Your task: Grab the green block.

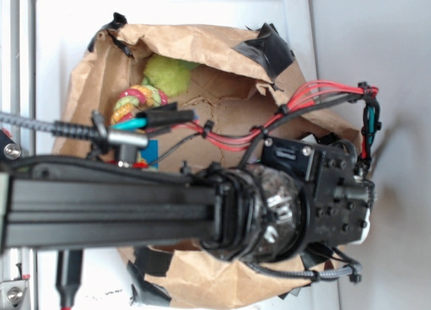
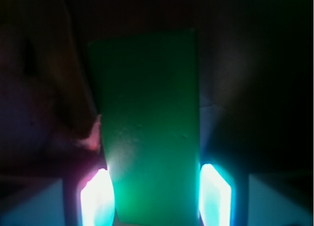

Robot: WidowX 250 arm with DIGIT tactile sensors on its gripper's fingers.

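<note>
Your fingers (image 2: pixel 156 199) straddle the green block (image 2: pixel 147 127) down in the paper bag (image 1: pixel 202 44), glowing pads (image 2: pixel 214 194) at both sides. Can't tell if clamped. Lift not yet done.

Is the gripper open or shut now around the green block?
Cannot tell if it is shut. In the wrist view the green block fills the gap of the gripper, one finger on each side, but actual contact is unclear.
</note>
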